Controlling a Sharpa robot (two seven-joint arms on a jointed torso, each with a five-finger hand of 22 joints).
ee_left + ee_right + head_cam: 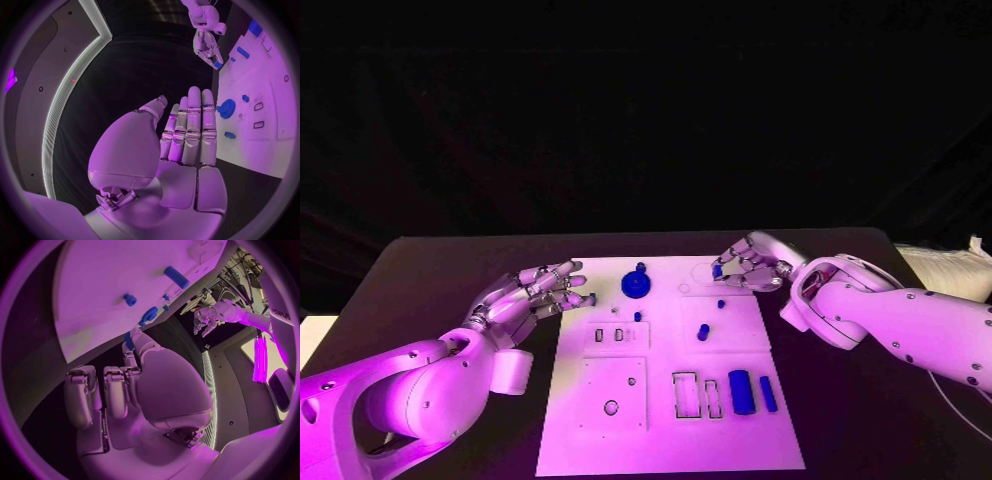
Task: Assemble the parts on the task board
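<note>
I have the left hand [535,293] hanging just off the far-left edge of the white board [668,440], fingers stretched out side by side and nothing in them; from the left wrist camera they [190,127] point straight ahead, with the thumb set a little apart. Just past those fingertips, on the board, sits a round blue wheel [635,284], and a small blue peg [638,316] lies a bit nearer to me than it.

My right hand [747,266] is at the far right corner of the board, fingers curled in around a small blue piece [717,270], pinched at the fingertips. The right wrist camera shows that piece [129,339] standing up between thumb and fingers, above the board's edge.

Beside that hand, toward the middle of the board, lie a tiny blue bit [720,302] and a short blue block [704,331]. Further from it, near the board's lower right, a thick blue cylinder [741,391] and a thin blue bar [769,394] lie side by side next to empty rectangular slots [687,394].
</note>
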